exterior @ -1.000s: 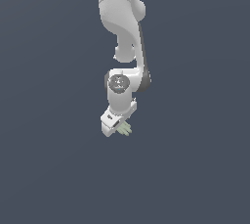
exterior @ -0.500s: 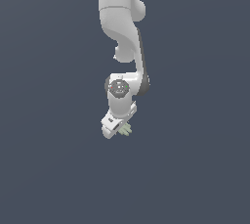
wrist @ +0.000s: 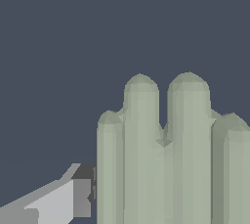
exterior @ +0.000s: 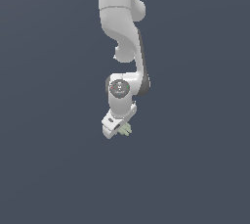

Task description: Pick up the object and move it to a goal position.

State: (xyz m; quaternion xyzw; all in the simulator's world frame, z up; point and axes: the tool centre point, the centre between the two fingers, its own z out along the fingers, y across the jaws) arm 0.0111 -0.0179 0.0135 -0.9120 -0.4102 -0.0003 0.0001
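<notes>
Gripper (exterior: 121,129) hanging off the arm (exterior: 122,22)
It was pinching the object (exterior: 126,130), ridged rods poking out past one finger (wrist: 73,198).

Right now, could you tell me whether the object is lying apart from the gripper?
No, the object sits right at the gripper, sticking out beside its tip.

no legible text, label, brand, number or sign in either view. round dark badge (exterior: 118,87) on arm's wrist joint in exterior view carries small red and light marks, too small to read. wrist view: no lettering on any visible part.
</notes>
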